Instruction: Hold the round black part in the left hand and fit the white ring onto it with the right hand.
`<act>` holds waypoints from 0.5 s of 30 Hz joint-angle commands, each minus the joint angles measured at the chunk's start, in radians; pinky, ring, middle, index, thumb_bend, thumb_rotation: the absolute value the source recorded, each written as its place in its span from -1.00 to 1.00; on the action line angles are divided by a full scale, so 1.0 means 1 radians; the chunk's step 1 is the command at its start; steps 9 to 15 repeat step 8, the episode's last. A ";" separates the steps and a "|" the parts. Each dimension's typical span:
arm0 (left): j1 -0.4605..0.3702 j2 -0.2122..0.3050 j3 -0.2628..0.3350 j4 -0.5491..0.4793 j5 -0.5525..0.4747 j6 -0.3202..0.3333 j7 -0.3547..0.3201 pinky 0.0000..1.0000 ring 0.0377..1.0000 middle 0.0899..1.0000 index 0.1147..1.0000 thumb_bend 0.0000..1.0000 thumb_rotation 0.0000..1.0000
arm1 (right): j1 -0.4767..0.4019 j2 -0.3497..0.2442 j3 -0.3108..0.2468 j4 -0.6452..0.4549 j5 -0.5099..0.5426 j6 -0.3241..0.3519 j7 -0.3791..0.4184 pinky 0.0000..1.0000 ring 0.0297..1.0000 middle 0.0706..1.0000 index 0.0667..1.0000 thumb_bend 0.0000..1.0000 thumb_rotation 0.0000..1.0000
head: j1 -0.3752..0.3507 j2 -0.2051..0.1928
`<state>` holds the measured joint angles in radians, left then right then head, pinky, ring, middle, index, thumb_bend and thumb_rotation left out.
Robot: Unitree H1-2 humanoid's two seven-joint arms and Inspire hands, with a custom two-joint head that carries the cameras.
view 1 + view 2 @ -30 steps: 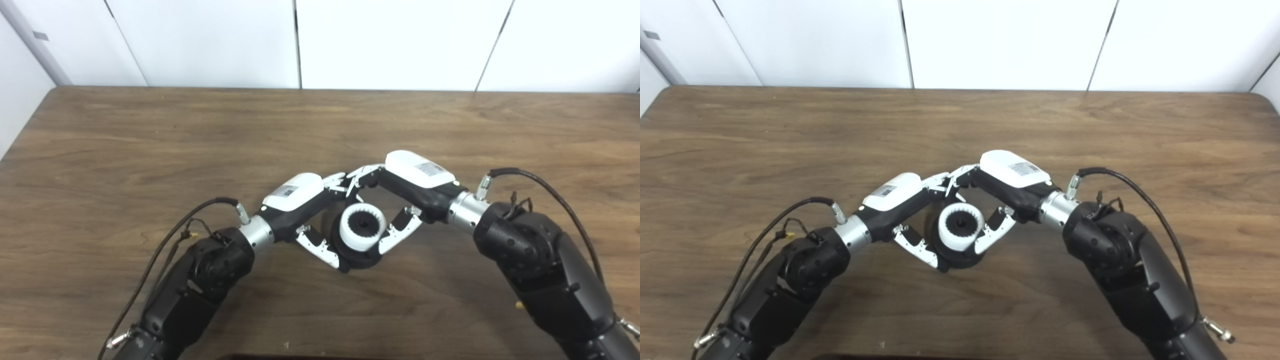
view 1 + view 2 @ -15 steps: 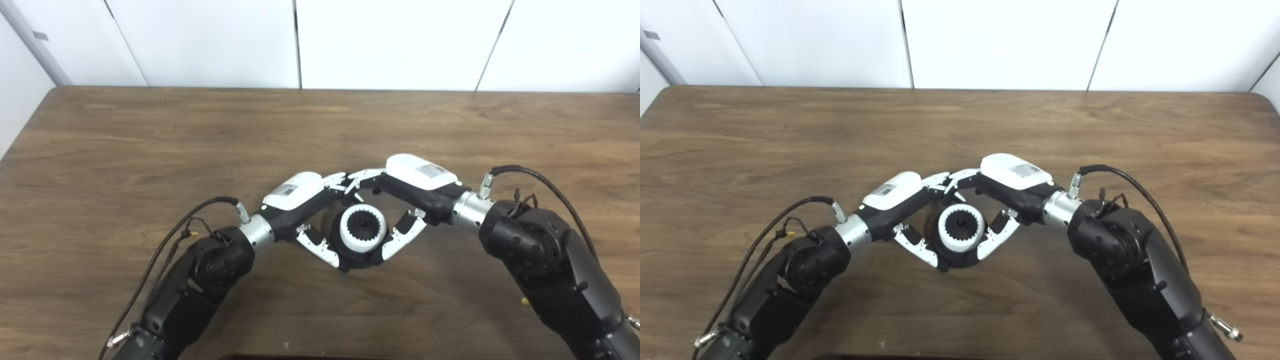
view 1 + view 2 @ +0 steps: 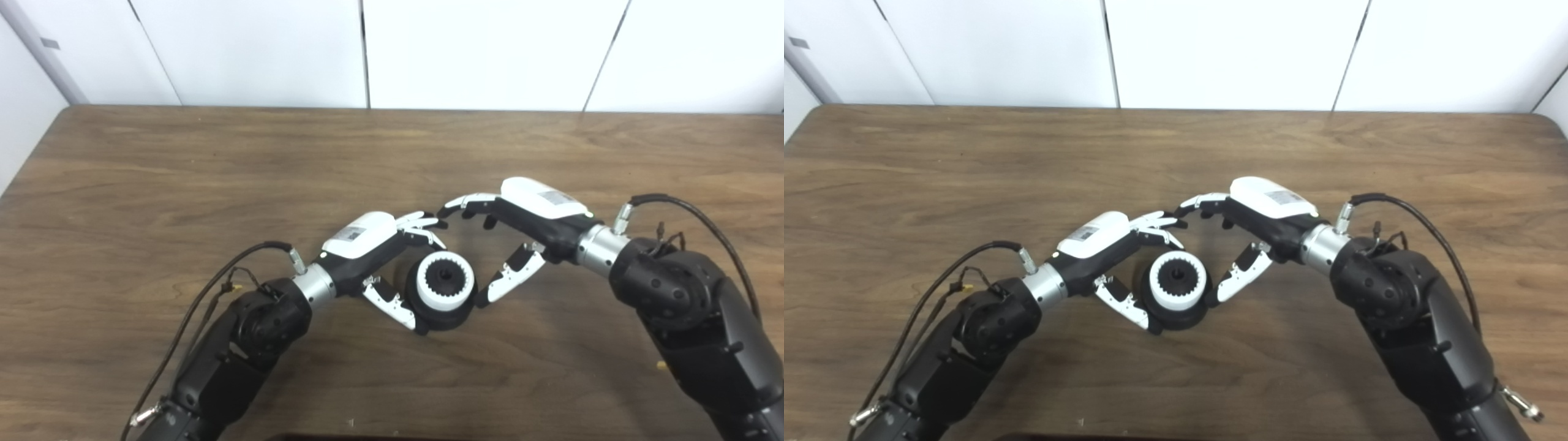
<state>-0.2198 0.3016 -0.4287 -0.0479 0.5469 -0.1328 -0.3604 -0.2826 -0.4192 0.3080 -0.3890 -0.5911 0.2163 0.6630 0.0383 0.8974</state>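
Left eye view: left hand (image 3: 373, 245) grips the round black part (image 3: 442, 315) low on the table (image 3: 122, 184), thumb and fingers either side. The white ring (image 3: 445, 282) sits on the part. Right hand (image 3: 520, 226) is spread, holding nothing, just beside the ring.

Right eye view: thumb tip of the right hand near the part; whether it touches is unclear.

hidden: round black part (image 3: 438, 315) mostly under white ring (image 3: 445, 283) | both arms cropped
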 commanded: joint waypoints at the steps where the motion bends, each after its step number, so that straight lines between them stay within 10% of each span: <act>1: 0.000 0.009 -0.012 0.002 -0.006 0.010 -0.032 0.72 0.95 0.85 -0.17 0.04 -0.85 | -0.040 -0.012 -0.028 -0.046 0.015 0.008 -0.013 0.36 0.64 0.71 0.66 0.86 -0.47 | 0.001 0.002; 15: -0.002 0.012 -0.014 -0.004 0.000 0.018 -0.037 0.73 0.94 0.85 -0.17 0.04 -0.85 | -0.047 -0.030 -0.047 -0.058 0.026 0.027 -0.006 0.37 0.62 0.71 0.69 0.82 -0.47 | 0.001 0.002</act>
